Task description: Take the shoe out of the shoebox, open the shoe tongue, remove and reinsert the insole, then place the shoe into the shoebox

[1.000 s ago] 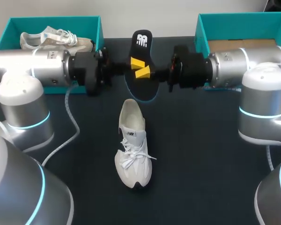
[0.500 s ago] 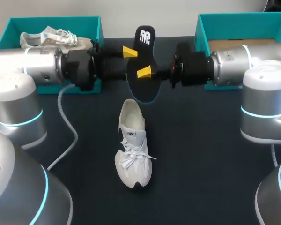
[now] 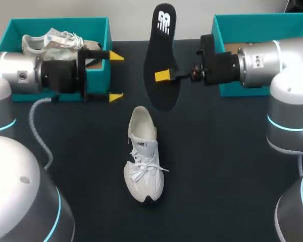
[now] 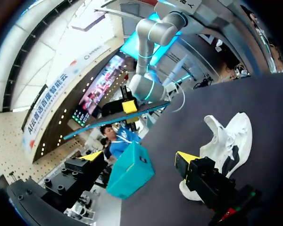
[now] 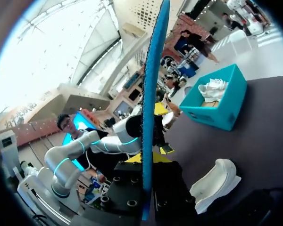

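Dark table (image 3: 217, 176), right gripper (image 3: 164, 75) pinching black insole (image 3: 161, 50) clear of the table, left gripper (image 3: 116, 76) spread wide and empty near the insole, white shoe (image 3: 143, 156) lying near both

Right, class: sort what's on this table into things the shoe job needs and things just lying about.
Job: insole in the right gripper; white shoe on the table; left shoebox or right shoebox, cannot tell which.
Lying about: second shoe in the left shoebox; brown cardboard in the right shoebox.
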### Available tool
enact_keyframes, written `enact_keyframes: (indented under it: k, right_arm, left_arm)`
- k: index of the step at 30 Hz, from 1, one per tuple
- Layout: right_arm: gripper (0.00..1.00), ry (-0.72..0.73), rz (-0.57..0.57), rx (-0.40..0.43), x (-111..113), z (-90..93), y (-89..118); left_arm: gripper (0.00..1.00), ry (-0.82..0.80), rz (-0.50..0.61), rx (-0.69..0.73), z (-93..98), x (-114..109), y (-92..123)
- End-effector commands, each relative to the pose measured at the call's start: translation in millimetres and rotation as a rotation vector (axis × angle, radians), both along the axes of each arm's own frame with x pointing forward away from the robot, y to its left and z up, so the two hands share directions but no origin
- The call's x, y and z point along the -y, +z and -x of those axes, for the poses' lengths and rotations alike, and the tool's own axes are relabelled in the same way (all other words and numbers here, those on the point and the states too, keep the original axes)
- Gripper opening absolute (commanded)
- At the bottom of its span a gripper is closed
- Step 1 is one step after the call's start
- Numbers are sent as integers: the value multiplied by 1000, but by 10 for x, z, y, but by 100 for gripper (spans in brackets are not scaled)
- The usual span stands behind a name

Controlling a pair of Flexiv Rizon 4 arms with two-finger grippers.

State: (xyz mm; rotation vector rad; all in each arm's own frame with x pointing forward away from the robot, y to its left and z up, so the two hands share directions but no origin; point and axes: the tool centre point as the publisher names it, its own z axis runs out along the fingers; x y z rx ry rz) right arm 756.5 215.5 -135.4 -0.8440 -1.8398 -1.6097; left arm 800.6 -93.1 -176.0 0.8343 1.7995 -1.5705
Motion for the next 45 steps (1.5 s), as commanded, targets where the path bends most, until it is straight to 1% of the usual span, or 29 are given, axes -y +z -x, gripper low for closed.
enact_keyframes:
  k: [1,7,8,9,10,11,36,37,39,40,41,44,45]
  right_arm:
    - [0,30,-12,71,-3,-47,14]
    - [0,87,-40,196,-53,-50,3]
    - [0,101,-40,202,-58,-43,-5]
    - [0,115,-47,230,-68,-43,-13]
    - [0,106,-51,223,-71,-34,-21]
    - [0,87,-38,198,-63,-34,-40]
    - [0,87,-38,198,-63,-34,-40]
    - [0,98,-34,223,-43,-85,-69]
    - [0,117,-4,275,-36,-172,-128]
    - [0,120,4,283,-48,-202,-164]
    - [0,130,17,325,-62,-225,-197]
    - [0,156,32,351,-91,-290,-299]
    - [0,165,36,347,-108,-319,-335]
  left_arm:
    - [100,26,-141,-398,75,-129,-165]
    - [100,15,-214,-464,174,-193,-371]
    - [100,15,-226,-472,193,-205,-404]
    - [100,19,-237,-481,203,-220,-441]
    - [100,18,-245,-484,214,-229,-473]
    - [100,11,-260,-476,223,-237,-495]
    - [100,11,-260,-476,223,-237,-495]
    - [100,11,-260,-476,223,-237,-495]
    - [100,12,-296,-493,233,-255,-604]
    - [100,19,-295,-489,239,-270,-657]
    - [100,26,-304,-510,235,-288,-705]
    - [100,48,-346,-534,230,-329,-871]
    - [100,53,-350,-544,220,-341,-925]
